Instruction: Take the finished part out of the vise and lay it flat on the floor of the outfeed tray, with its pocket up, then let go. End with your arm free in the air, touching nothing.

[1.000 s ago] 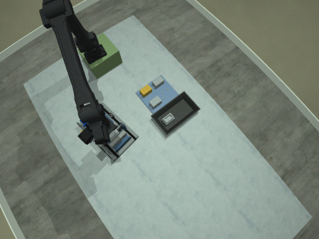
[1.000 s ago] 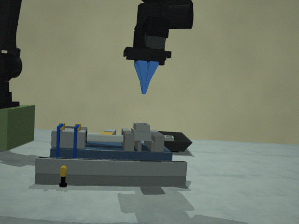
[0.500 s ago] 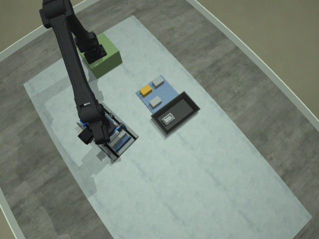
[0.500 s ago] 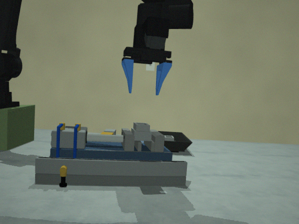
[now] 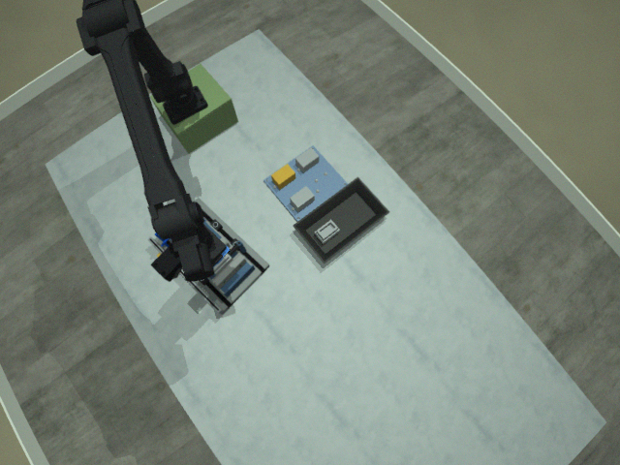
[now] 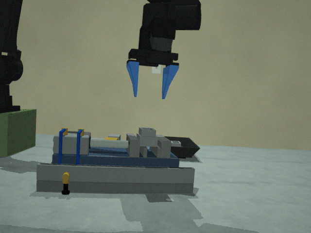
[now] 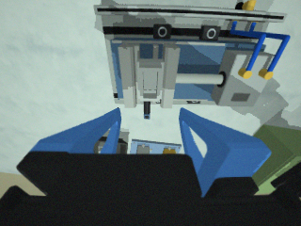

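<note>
Spread wide and holding nothing, my hand (image 6: 149,96) hangs high above the vise (image 6: 115,153), blue fingers (image 6: 132,77) pointing straight down with open air between them. Directly below my fingertips sits the finished part (image 6: 146,132), a small grey block standing upright between the two grey vise blocks, its top poking above them. In the wrist view the part (image 7: 150,80) lies just ahead of the gap between my fingers, flanked by the two blocks, with the screw rod running off to the right toward the grey cylinder block with its blue hoses and yellow fittings (image 7: 256,52). The vise rests on a grey base (image 6: 115,179) on the table (image 5: 350,325). Beyond the vise, well away from my hand, sits the dark outfeed tray (image 5: 373,202), which has a small light-framed piece (image 5: 326,232) lying on its floor. Just beside the tray lies a pale blue plate (image 5: 327,182) carrying two grey blocks and an orange one (image 5: 283,175). Behind me, my arm rises from a green pedestal (image 5: 215,120).
</note>
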Tool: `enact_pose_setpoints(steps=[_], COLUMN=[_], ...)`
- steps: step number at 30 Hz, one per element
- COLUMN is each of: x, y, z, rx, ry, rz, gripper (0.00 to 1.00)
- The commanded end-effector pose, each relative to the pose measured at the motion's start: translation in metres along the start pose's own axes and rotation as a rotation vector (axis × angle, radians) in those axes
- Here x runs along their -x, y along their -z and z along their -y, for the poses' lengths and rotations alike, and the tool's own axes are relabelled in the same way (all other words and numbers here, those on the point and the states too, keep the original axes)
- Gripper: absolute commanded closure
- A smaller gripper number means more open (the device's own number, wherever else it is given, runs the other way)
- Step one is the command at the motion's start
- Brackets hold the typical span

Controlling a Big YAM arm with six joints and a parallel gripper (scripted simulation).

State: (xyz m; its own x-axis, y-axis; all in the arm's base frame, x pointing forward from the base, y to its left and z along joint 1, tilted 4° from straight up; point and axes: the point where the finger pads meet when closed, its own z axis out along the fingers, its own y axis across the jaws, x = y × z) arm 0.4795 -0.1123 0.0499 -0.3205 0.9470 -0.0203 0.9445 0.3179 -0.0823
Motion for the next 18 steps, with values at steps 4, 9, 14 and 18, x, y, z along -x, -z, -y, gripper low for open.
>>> enact_pose_setpoints(steps=[4, 9, 14, 18], x=[0.0152, 0.0152, 0.0146, 0.0117], y=[0.0211, 0.0211, 0.0188, 0.0123], z=[-0.0101, -0.0101, -0.0091, -0.0049], rx=[0.057, 0.057, 0.055, 0.042], ry=[-0.027, -0.027, -0.029, -0.032], rz=[0.032, 0.032, 0.031, 0.023], gripper=[0.36, 0.36, 0.36, 0.36])
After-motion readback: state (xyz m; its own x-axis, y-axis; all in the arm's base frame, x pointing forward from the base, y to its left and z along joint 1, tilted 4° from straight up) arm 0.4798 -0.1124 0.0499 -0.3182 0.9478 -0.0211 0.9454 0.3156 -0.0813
